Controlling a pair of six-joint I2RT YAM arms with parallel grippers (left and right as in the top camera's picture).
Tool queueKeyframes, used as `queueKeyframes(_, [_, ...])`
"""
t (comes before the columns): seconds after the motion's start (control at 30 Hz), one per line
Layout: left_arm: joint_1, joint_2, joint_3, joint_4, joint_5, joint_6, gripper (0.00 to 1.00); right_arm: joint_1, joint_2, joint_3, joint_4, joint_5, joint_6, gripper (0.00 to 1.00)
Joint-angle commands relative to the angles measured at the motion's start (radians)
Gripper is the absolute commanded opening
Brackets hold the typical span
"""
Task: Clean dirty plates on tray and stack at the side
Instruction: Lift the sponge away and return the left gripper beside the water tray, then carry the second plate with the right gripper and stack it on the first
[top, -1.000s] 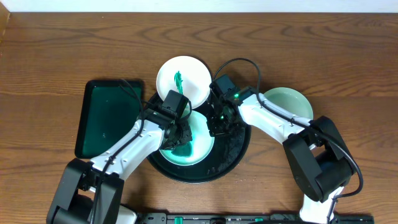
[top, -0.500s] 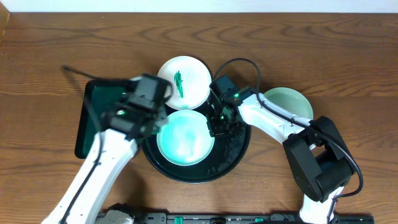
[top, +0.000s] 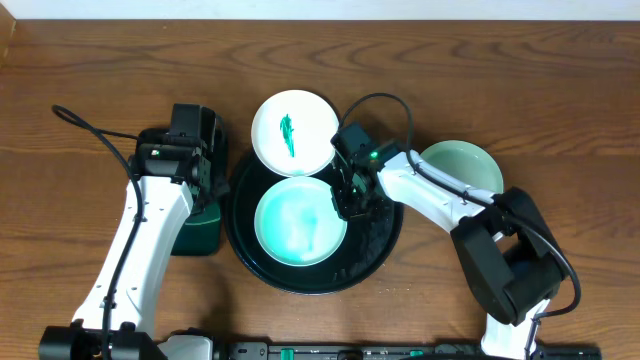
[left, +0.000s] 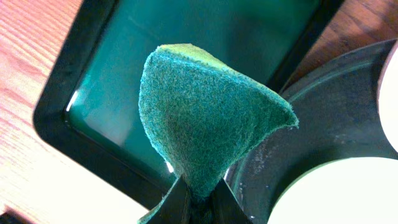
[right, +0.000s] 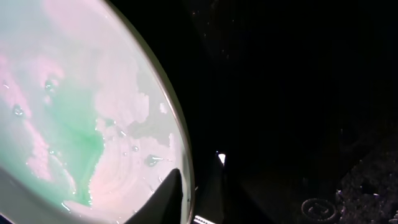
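Left clamps tight, right is slightly open: left tool (left: 198, 200) on a green pad (left: 205, 118), right tool (right: 193, 193) on the rim of a wet plate (right: 81, 93).

Overhead looks straight down on the table (top: 560, 80); both close wrist views share the tray (top: 378, 245).

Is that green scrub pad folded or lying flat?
Folded: the left claw pinches the pad into a cone over the green tray.
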Motion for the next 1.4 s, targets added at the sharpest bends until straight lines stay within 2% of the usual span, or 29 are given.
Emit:
queueKeyframes(0.0, [0.005, 0.003, 0.008, 0.004, 0.011, 0.006, 0.07, 0.014, 0.019, 0.017, 0.002, 0.005, 0.002, 0.27])
queueKeyframes(0.07, [0.005, 0.003, 0.008, 0.013, 0.012, 0.005, 0.07, 0.014, 0.019, 0.017, 0.000, 0.002, -0.010, 0.40])
queueKeyframes(0.1, [0.005, 0.003, 0.008, 0.013, 0.012, 0.005, 0.07, 0.014, 0.019, 0.017, 0.000, -0.007, -0.022, 0.40])
queueKeyframes(0.13, [0.005, 0.003, 0.008, 0.013, 0.012, 0.005, 0.07, 0.014, 0.019, 0.017, 0.000, -0.010, -0.022, 0.36])
queueKeyframes(0.17, [0.005, 0.003, 0.008, 0.012, 0.012, 0.006, 0.07, 0.014, 0.019, 0.018, 0.000, -0.010, -0.023, 0.15])
queueKeyframes(0.2, [0.005, 0.003, 0.008, 0.012, 0.012, 0.006, 0.07, 0.014, 0.019, 0.028, -0.007, -0.013, -0.024, 0.01])
queueKeyframes(0.33, [0.005, 0.003, 0.008, 0.017, 0.012, 0.006, 0.07, 0.016, -0.018, 0.100, -0.108, 0.072, -0.040, 0.01])
queueKeyframes(0.4, [0.005, 0.003, 0.008, 0.019, 0.012, 0.007, 0.07, 0.017, -0.076, 0.129, -0.194, 0.274, -0.043, 0.01])
queueKeyframes(0.5, [0.005, 0.003, 0.008, 0.017, 0.012, 0.006, 0.07, 0.039, -0.142, 0.137, -0.277, 0.473, -0.043, 0.01])
queueKeyframes(0.6, [0.005, 0.003, 0.008, 0.024, 0.012, 0.006, 0.07, 0.113, -0.260, 0.137, -0.349, 0.737, 0.006, 0.01])
queueKeyframes(0.73, [0.005, 0.003, 0.008, 0.047, 0.012, 0.006, 0.07, 0.292, -0.395, 0.137, -0.355, 1.184, 0.024, 0.01])
queueKeyframes(0.8, [0.005, 0.003, 0.008, 0.050, 0.011, 0.006, 0.07, 0.381, -0.404, 0.136, -0.354, 1.387, -0.019, 0.01])
queueKeyframes(0.93, [0.005, 0.003, 0.008, 0.053, 0.011, 0.006, 0.07, 0.486, -0.400, 0.136, -0.351, 1.712, -0.114, 0.01])
queueKeyframes(1.0, [0.005, 0.003, 0.008, 0.054, 0.011, 0.006, 0.07, 0.522, -0.400, 0.136, -0.348, 1.786, -0.114, 0.01])
queueKeyframes(1.13, [0.005, 0.003, 0.008, 0.051, 0.012, 0.006, 0.07, 0.554, -0.400, 0.136, -0.344, 1.832, -0.114, 0.01])
queueKeyframes(1.2, [0.005, 0.003, 0.008, 0.038, 0.012, 0.006, 0.07, 0.550, -0.400, 0.136, -0.336, 1.774, -0.092, 0.01])
queueKeyframes(1.27, [0.005, 0.003, 0.008, 0.034, 0.012, 0.006, 0.07, 0.521, -0.399, 0.136, -0.336, 1.488, -0.077, 0.01])
queueKeyframes(1.3, [0.005, 0.003, 0.008, 0.035, 0.012, 0.006, 0.07, 0.459, -0.399, 0.133, -0.314, 1.228, -0.013, 0.01])
queueKeyframes(1.33, [0.005, 0.003, 0.008, 0.031, 0.013, 0.006, 0.07, 0.414, -0.399, 0.133, -0.293, 1.032, -0.012, 0.01])
queueKeyframes(1.37, [0.005, 0.003, 0.008, 0.018, 0.012, 0.006, 0.07, 0.324, -0.397, 0.132, -0.247, 0.737, -0.013, 0.01])
